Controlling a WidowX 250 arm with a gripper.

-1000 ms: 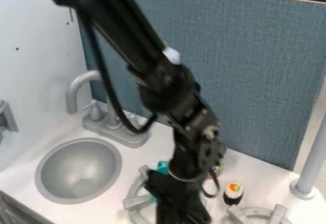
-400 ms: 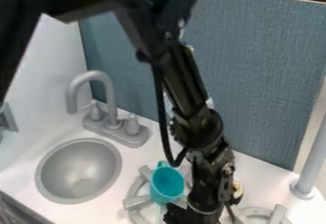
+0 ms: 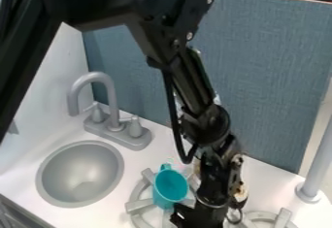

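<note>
I see one teal cup [image 3: 170,187] with one handle. It stands on the left stove ring [image 3: 135,206], open end up. My one claw [image 3: 189,219] hangs low, near the cup, at the bottom of my view. I cannot tell if the claw is open or closed, or if it touches the cup. I count two stove rings, with the other one [image 3: 284,217] to the right of the arm [image 3: 189,82]. One small pale thing [image 3: 241,192] is mostly hidden behind the arm. There is one sink [image 3: 79,173], and one tap [image 3: 95,76] with two knobs.

They are all on a white counter [image 3: 267,182]. A blue-gray wall [image 3: 272,76] is at the back and a white wall [image 3: 53,79] is on the left. One gray pole [image 3: 316,163] stands at the right.

The back wall looks rough, like cloth. The counter looks smooth. The sink is gray and round like a bowl. The tap bends like a cane. The rings have thick gray bars. The arm is black and shiny, with a loopy black cord.
</note>
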